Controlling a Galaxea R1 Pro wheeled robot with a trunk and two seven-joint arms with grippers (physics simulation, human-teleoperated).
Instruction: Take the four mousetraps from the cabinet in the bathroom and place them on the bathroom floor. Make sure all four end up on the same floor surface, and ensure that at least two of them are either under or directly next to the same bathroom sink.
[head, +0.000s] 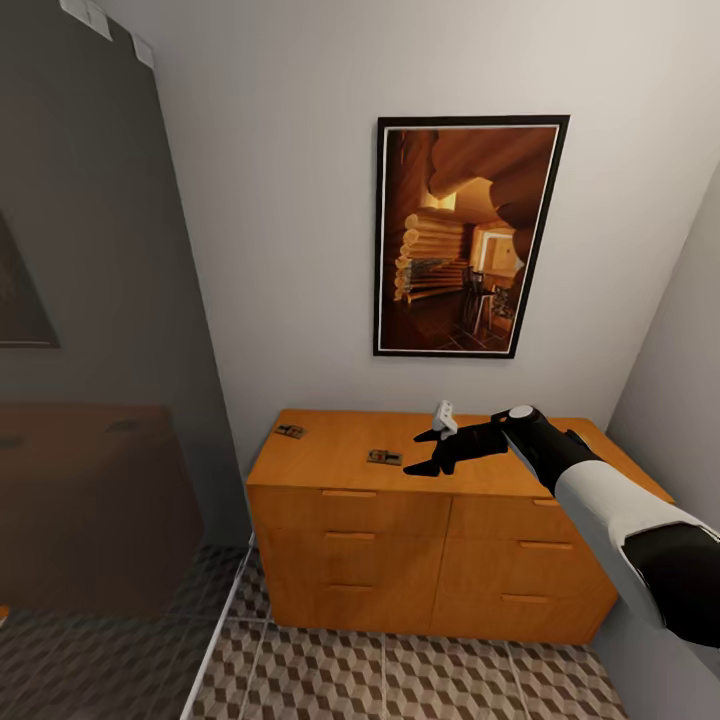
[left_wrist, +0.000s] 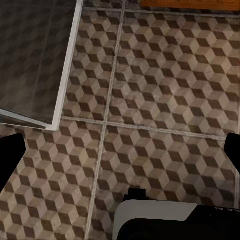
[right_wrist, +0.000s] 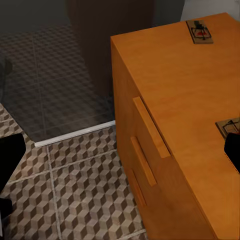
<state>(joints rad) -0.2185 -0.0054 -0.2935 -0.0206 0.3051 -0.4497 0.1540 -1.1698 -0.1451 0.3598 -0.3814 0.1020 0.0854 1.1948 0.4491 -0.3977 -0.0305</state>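
Overhead, from head view: cabinet (head: 400, 530) is seen against the white wall, orange-brown, w/ drawer fronts and slim handles. Two mousetraps are seen on its top. One mousetrap (head: 290, 431) lies near the back left corner. A second mousetrap (head: 384, 457) lies nearer the front edge, approx. mid-top, well apart from the first.

Right gripper (head: 432, 458) is held just above the cabinet top, right of the second trap, near it but not touching. Fingers are dark; a gap betw. them is seen, nothing is held, so it is read as spread. Right arm (head: 600, 500) is seen reaching in from the lower right.

Right wrist view: far trap (right_wrist: 200, 31) is seen at the top's corner, red mark visible. Near trap (right_wrist: 229, 127) is partly cut off at the frame edge, next to a dark fingertip (right_wrist: 233, 150).

Bathroom floor (head: 420, 680) w/ cube pattern is seen in front of the cabinet. A glass panel (head: 90, 300) w/ white base rail stands left of the cabinet. A framed picture (head: 465, 235) hangs above it.

Left wrist view: floor tiles (left_wrist: 150, 100) are seen; left gripper fingers (left_wrist: 11, 152) are set wide apart at the frame edges, nothing betw. them.
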